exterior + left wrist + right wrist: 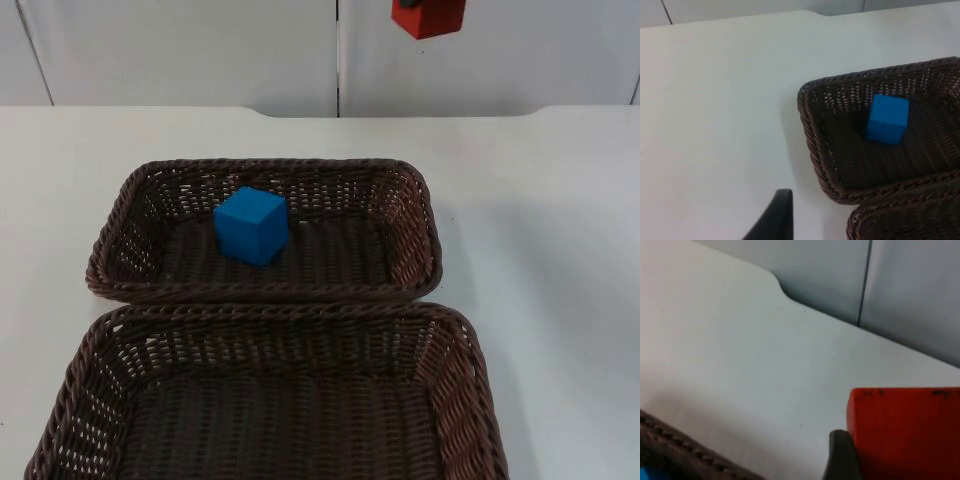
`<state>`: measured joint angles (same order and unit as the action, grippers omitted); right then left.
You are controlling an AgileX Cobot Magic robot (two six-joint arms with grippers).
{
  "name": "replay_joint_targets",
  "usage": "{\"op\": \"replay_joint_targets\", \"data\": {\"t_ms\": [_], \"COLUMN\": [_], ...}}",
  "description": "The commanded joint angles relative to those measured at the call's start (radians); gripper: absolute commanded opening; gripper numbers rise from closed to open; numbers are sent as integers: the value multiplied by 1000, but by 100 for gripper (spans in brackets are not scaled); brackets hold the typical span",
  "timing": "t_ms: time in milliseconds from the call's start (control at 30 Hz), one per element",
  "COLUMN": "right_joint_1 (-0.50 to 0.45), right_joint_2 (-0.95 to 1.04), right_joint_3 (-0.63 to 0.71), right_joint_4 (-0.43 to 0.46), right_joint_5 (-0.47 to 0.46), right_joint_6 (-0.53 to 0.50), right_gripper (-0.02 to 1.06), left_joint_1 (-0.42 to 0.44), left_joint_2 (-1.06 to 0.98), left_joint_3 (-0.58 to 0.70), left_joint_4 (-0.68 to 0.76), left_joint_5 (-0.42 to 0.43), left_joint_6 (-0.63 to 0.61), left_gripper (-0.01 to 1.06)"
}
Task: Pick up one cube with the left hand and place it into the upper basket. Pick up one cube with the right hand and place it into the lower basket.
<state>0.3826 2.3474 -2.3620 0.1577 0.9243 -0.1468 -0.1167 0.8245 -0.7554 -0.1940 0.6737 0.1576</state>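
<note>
So nearest in the top view is the lower brown woven rectangular basket [460, 400] at 6 o'clock, nothing lying in it; just behind it, rims touching, is the upper brown woven basket [420, 230], and the blue cube [251, 225] sits on its floor, a bit toward 9 o'clock of that basket's middle; both baskets stand on the white table top [560, 250]; way up at 1 o'clock, in front of the grey partition wall [200, 50], the right gripper [410, 4] hangs high in the air clenched on a red cube [430, 17].

Left wrist view: a black fingertip of the left gripper [777, 215] over bare table, beside the upper basket's corner [810, 130]; blue cube [886, 119] inside; honestly can't tell if this gripper is released or clenched.

Right wrist view: red cube [905, 435] pressed against the dark finger [840, 457], table and wall behind; a basket rim [690, 455] below.
</note>
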Motion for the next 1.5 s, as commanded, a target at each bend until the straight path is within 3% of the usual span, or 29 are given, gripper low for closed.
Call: {"op": "replay_joint_targets", "data": {"t_ms": [0, 433, 667, 1000, 1133, 1467], "right_joint_1": [1, -1, -3, -3, -3, -1], "right_joint_2": [-35, -150, -274, -542, -682, -827], "right_joint_3": [-7, -9, 45, 360, 578, 820], "right_joint_4": [-6, -58, -74, -74, -74, -63], "right_joint_5": [44, 225, 240, 131, 26, -42], "right_joint_6": [-23, -55, -53, -53, -53, -53], "right_gripper": [0, 0, 0, 0, 0, 0], "left_joint_1": [3, 3, 3, 3, 3, 3], "left_joint_2": [-5, -5, -5, -5, -5, -5], "left_joint_3": [5, 5, 5, 5, 5, 5], "left_joint_4": [3, 3, 3, 1, 1, -7], "left_joint_5": [2, 2, 2, 9, 9, 9], "left_joint_6": [2, 2, 2, 2, 2, 2], "left_gripper": [105, 105, 105, 105, 105, 105]}}
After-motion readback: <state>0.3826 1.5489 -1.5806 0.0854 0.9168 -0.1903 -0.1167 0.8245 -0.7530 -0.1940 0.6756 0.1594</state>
